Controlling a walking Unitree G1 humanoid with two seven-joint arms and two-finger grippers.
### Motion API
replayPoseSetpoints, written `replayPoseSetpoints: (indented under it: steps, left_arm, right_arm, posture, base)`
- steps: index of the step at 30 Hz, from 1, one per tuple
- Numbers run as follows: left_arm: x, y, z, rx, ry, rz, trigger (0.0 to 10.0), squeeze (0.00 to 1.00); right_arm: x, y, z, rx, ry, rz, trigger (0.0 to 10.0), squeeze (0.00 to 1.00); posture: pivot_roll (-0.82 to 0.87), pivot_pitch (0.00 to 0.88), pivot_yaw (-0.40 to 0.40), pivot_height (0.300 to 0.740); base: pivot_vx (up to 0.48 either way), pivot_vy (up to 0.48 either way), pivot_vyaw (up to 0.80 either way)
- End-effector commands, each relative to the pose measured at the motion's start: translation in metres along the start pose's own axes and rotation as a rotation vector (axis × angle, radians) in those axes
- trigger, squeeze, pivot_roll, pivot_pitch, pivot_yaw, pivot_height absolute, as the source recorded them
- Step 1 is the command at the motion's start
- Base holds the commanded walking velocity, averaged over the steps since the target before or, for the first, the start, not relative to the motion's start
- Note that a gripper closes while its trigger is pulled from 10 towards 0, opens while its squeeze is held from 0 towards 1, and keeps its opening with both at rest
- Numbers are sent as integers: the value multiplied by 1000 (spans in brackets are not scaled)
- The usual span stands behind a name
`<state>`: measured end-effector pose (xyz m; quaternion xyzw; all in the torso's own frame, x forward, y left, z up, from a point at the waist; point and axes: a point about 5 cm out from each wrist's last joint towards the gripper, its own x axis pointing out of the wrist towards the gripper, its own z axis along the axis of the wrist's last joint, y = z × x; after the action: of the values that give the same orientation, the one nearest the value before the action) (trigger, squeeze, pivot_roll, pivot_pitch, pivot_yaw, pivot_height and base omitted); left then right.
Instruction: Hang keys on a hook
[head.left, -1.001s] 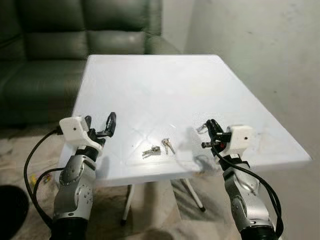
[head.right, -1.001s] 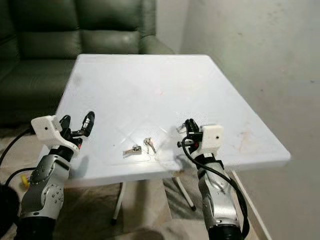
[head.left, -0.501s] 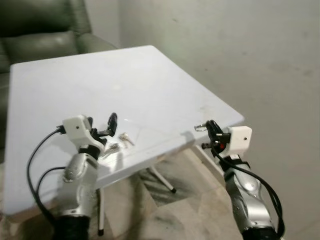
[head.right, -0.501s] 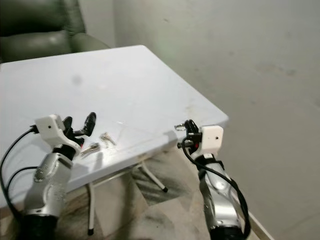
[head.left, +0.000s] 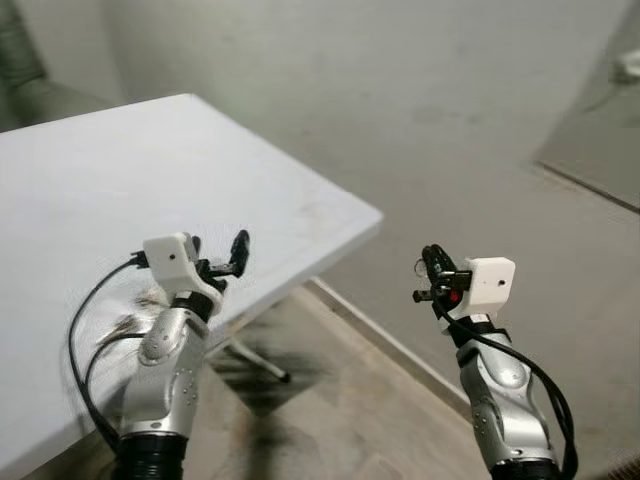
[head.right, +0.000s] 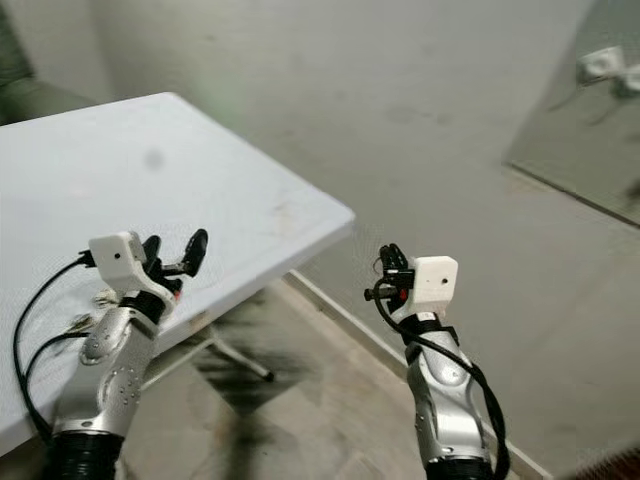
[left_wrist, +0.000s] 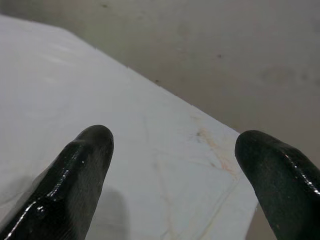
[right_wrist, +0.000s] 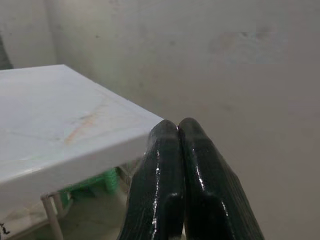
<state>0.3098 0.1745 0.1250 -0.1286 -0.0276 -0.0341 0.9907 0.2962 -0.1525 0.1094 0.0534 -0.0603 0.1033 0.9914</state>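
Note:
My right gripper (head.left: 431, 258) is held up over the floor, off the white table's (head.left: 120, 170) right edge. Its fingers (right_wrist: 177, 150) are pressed together, and a small silver key ring (head.right: 380, 263) shows at their tips. My left gripper (head.left: 218, 250) hangs open over the table near its front edge, with nothing between its fingers (left_wrist: 85, 160). Two blurred keys (head.left: 148, 296) lie on the table just behind the left arm. A white fitting (head.right: 602, 64) sits on a grey panel at the upper right; I cannot tell what it is.
A bare grey wall (head.left: 400, 90) runs behind the table. Tiled floor (head.left: 340, 400) lies between the table and the wall, with the table's legs (head.left: 255, 362) below the edge. A corner of the dark sofa (head.left: 20, 50) shows at the far left.
The whole view has swung to the right: the sofa has slid out and the wall and grey panel have come in. Both arms keep their pose; the right gripper now hangs beyond the table.

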Motion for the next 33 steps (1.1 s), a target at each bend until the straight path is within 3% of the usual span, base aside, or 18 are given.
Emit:
replayPoseSetpoints:
  steps: [1,28,33]
  left_arm:
    - [0,-7,0,10,-5,-25,10000,0]
    - [-3,-18,-2,13,-11,-14,10000,0]
    - [-3,-19,-2,12,-9,-14,10000,0]
  right_arm:
    - [1,-8,5,-22,-6,-20,10000,0]
    - [3,-7,6,-28,1,-32,10000,0]
    - [4,-11,6,-50,6,-81,10000,0]
  posture:
    - [11,0,-61,715]
    - [19,0,-72,715]
    - [20,0,-70,715]
  base:
    - [0,0,-781]
    - [0,0,-781]
    - [0,0,-121]
